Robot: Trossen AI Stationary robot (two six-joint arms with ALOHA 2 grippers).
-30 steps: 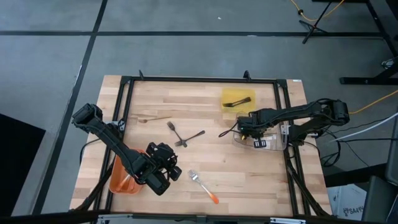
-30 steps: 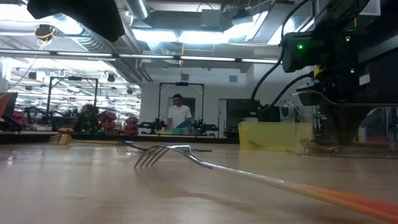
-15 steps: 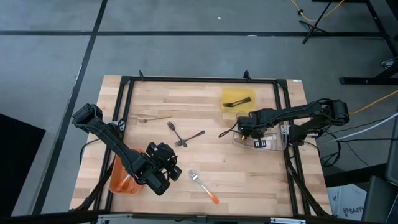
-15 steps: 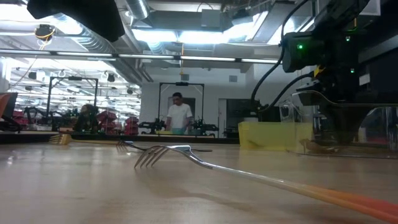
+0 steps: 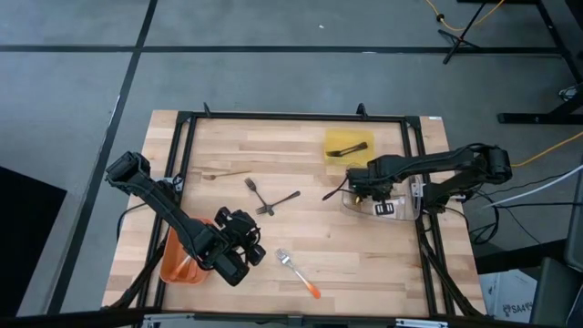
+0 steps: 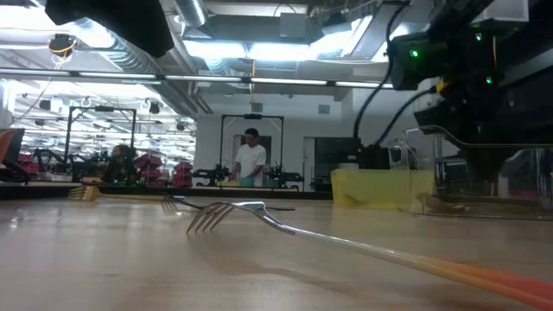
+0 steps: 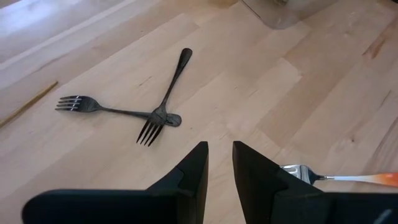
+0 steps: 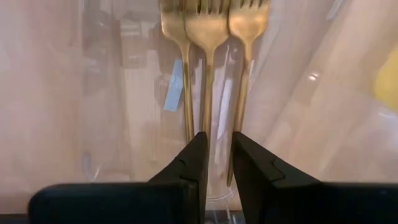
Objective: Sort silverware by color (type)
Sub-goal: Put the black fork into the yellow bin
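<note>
Three gold forks (image 8: 208,37) lie side by side in the clear tray (image 5: 402,209). My right gripper (image 8: 219,143) hangs part open just above their handles, over the tray's left part (image 5: 357,189). My left gripper (image 7: 220,152) is part open and waits near the table's near edge (image 5: 248,242), beside the orange tray (image 5: 173,266). Two dark forks (image 7: 163,111) lie crossed mid-table (image 5: 271,197). An orange-handled fork (image 5: 299,273) lies flat near the near edge. A third dark fork (image 5: 330,194) lies in the yellow tray (image 5: 346,148). My right gripper's fingertips (image 8: 200,146) stand over the handle of the middle gold fork (image 8: 208,106), pointing down into the clear tray. I cannot tell whether they touch it. The forks lie flat on the tray floor.
A thin gold utensil (image 5: 223,173) lies on the table's far left part. The yellow tray (image 6: 373,187) stands at the far edge. A black frame (image 5: 291,117) runs round the table. A person (image 6: 251,159) stands far off in the room behind.
My right gripper has risen a little above the clear tray. The gold forks have stayed lying in the tray.
</note>
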